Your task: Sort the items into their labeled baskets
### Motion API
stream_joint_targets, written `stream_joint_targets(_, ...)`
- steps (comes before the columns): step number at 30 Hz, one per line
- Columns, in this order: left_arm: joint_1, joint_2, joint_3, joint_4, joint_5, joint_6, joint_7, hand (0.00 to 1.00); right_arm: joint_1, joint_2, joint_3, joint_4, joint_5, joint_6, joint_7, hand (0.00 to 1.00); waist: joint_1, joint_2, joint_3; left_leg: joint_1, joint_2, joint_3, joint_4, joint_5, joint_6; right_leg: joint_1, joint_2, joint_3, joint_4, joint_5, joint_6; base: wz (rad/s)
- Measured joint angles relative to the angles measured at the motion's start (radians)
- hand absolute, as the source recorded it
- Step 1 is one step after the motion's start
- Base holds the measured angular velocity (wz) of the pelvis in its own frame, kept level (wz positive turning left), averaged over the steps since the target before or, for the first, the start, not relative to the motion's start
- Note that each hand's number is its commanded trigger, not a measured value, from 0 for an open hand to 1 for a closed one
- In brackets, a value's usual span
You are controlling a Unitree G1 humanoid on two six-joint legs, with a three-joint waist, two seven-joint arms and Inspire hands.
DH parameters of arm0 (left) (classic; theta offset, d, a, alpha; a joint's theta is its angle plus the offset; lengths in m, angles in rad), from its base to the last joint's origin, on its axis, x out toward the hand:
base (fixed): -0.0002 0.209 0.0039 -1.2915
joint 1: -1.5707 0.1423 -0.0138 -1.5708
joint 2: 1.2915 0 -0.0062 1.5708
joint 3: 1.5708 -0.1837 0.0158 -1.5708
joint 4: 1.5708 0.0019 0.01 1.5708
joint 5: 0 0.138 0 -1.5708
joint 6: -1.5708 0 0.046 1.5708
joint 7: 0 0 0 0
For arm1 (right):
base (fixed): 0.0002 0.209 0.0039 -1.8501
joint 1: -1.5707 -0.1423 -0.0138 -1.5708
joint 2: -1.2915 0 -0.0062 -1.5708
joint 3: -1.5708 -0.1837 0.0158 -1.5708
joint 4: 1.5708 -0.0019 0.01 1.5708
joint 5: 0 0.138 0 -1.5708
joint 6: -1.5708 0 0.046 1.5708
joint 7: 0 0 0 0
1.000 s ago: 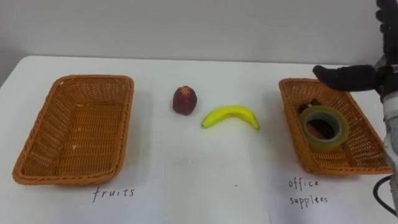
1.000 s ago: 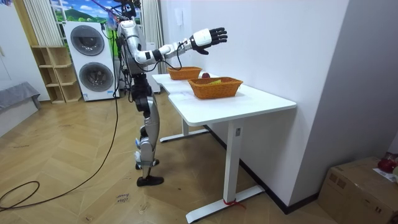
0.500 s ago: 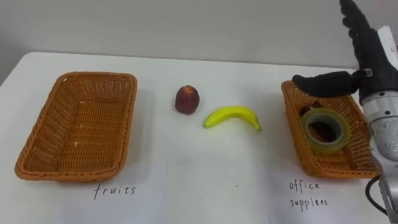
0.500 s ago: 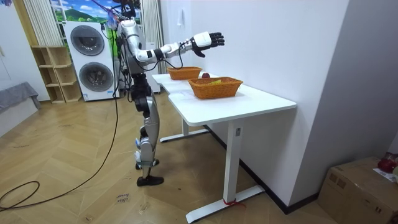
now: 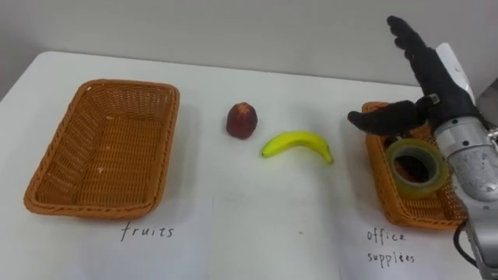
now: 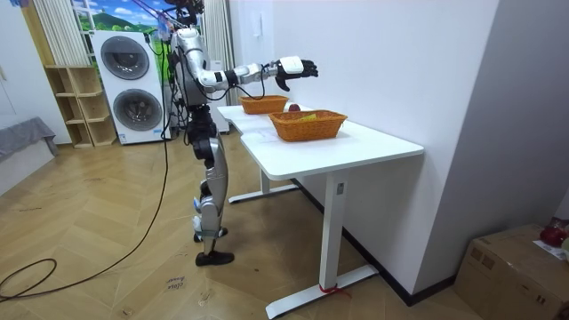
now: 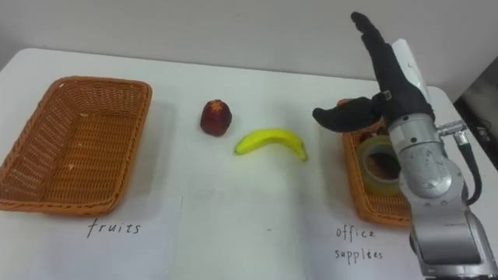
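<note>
Fruit lies loose on the desk (image 5: pixel 233 225): the banana (image 5: pixel 297 145), a red fruit (image 5: pixel 241 120) just left of it. Our right hand (image 5: pixel 440 93) hovers right of the banana, fingers straight, holding nothing, likely readying to fetch it. The tape roll (image 5: pixel 420 185) already sits in the office-supplies basket (image 5: pixel 389 198) under that hand.

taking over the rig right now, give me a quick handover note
Right hand: open, holding nothing, raised over the left edge of the office basket.
Tape: in the office basket, done. Something dark lies under it; I cannot tell what.
Apple and banana: on the table between the baskets, apart from each other.
Fruit basket: nothing in it yet.
Left to do: move the apple and the banana into the fruit basket.
</note>
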Motion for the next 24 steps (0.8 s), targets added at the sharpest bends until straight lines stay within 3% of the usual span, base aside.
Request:
stream_joint_targets(8, 0.001, 0.013, -0.001, 0.020, -0.003, -0.004, -0.019, 0.00, -0.035, -0.001, 0.023, 0.025, -0.020, 0.000, 0.043, 0.00, -0.002, -0.001, 0.0020, 0.000, -0.002, -0.020, 0.002, 0.000, 0.000, 0.006, -0.005, -0.035, 0.000, 0.000, 0.000, 0.07)
stream_joint_targets(14, 0.001, 0.014, -0.001, 0.041, -0.003, -0.004, -0.039, 0.00, -0.036, -0.001, 0.024, 0.026, -0.021, 0.000, 0.081, 0.00, 0.000, -0.006, 0.0105, -0.002, -0.006, -0.031, 0.002, 0.000, 0.001, 0.019, -0.010, -0.059, -0.015, 0.000, 0.000, 0.06)
stream_joint_targets(24, -0.008, 0.015, -0.002, 0.042, -0.002, -0.004, -0.057, 0.00, -0.061, -0.001, 0.061, 0.070, -0.112, 0.010, 0.120, 0.00, 0.001, -0.012, 0.0068, -0.004, -0.007, -0.043, 0.004, 0.000, 0.001, 0.021, -0.010, -0.071, -0.015, 0.000, 0.000, 0.02)
